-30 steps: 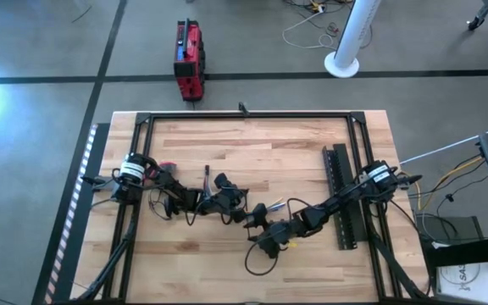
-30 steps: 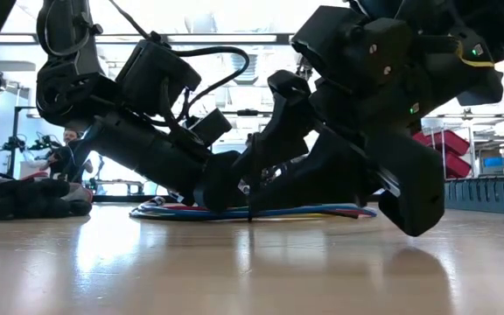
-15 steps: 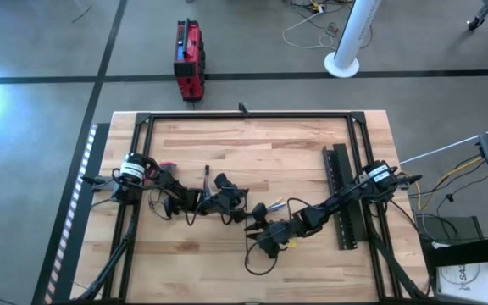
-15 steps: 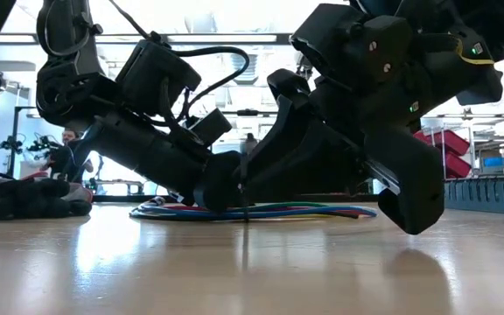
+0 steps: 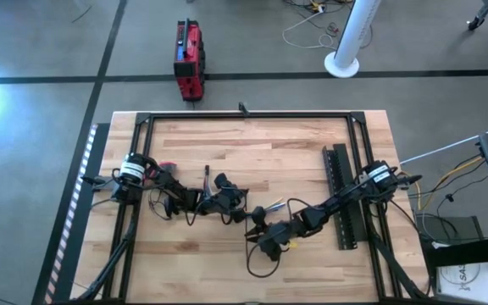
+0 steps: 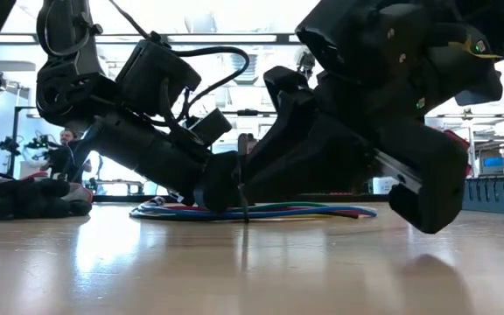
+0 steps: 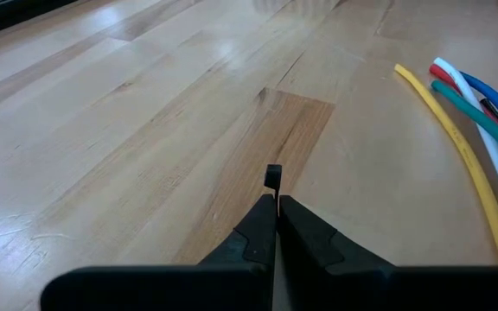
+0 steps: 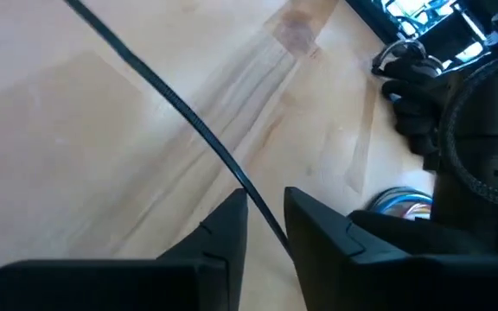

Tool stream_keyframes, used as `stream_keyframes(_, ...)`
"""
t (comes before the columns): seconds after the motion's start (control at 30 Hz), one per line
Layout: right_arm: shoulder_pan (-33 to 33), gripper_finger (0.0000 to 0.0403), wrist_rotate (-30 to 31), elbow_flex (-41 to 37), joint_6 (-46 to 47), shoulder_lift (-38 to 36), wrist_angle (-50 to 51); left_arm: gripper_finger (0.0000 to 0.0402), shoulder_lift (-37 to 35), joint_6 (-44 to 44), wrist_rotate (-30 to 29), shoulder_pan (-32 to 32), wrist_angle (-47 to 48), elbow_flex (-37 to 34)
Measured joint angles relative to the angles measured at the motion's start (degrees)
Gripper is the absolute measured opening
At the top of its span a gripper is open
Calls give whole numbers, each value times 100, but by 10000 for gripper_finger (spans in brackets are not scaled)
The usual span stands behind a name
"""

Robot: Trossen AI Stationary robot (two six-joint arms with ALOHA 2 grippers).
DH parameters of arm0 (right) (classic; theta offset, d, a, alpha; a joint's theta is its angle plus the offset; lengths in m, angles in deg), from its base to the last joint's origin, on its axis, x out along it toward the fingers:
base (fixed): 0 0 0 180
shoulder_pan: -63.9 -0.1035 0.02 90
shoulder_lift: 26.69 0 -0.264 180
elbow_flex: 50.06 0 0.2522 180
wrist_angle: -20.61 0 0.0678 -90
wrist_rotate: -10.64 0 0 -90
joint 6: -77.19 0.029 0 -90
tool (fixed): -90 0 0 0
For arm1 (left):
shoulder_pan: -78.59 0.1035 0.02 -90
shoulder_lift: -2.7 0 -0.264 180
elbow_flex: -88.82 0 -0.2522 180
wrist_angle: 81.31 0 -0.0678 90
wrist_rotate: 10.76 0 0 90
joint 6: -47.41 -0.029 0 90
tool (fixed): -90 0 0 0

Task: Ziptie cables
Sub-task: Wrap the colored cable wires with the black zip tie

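The cables (image 7: pixel 482 130), a bundle of yellow, white, green, blue and red wires, lie flat on the wood between the two arms (image 5: pixel 271 206) (image 6: pixel 304 211). The ziptie (image 8: pixel 171 99) is a thin black strip. In the low view the ziptie (image 6: pixel 242 197) stands nearly upright in front of the cables. My left gripper (image 7: pixel 276 200) (image 5: pixel 244 215) is shut, and a small black end of the ziptie sticks out past its tips. My right gripper (image 8: pixel 266 207) (image 5: pixel 257 229) is slightly open, one finger on either side of the strip. My left gripper pinches the ziptie between its two fingers, just behind the small black end (image 7: pixel 272 177) that juts out beyond the tips. The fingers slant down toward the table, low over the wood. My right gripper has the strip (image 8: pixel 271 226) running through its gap, close to one finger (image 8: pixel 305 216); whether it touches cannot be told.
A long black perforated bar (image 5: pixel 343 199) lies along the table's right side. A black frame rail (image 5: pixel 244 115) runs round the table. Bare wood lies toward the far edge. In the low view a person (image 6: pixel 64 153) sits in the room behind.
My right gripper has tipped a little over the table. In the low view the upright ziptie has drifted slightly toward my left gripper. The cables have stayed where they were.
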Motion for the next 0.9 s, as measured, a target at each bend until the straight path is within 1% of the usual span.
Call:
stream_keyframes(0.13, 0, 92, -13, 12, 187, 116, -151, 0, 0, 0, 0, 0, -6, 0)
stream_keyframes(0.23, 2, 104, -144, 20, 285, 248, -302, 0, 0, 0, -2, 0, -22, -2)
stream_keyframes(0.37, 8, 108, -142, 48, 444, 316, -482, 0, 0, 0, -2, 0, -24, -2)
stream_keyframes(0.5, 20, 87, -143, 46, 452, 323, -621, 0, 0, 0, -2, 0, -30, 0)
stream_keyframes(0.77, 55, 12, -114, 42, 913, 324, -705, 0, 2, 54, 2, 0, -82, 0)
stream_keyframes(0.9, 63, 2, -101, 40, 1210, 326, -723, 0, 4, 68, 4, 0, -135, 0)
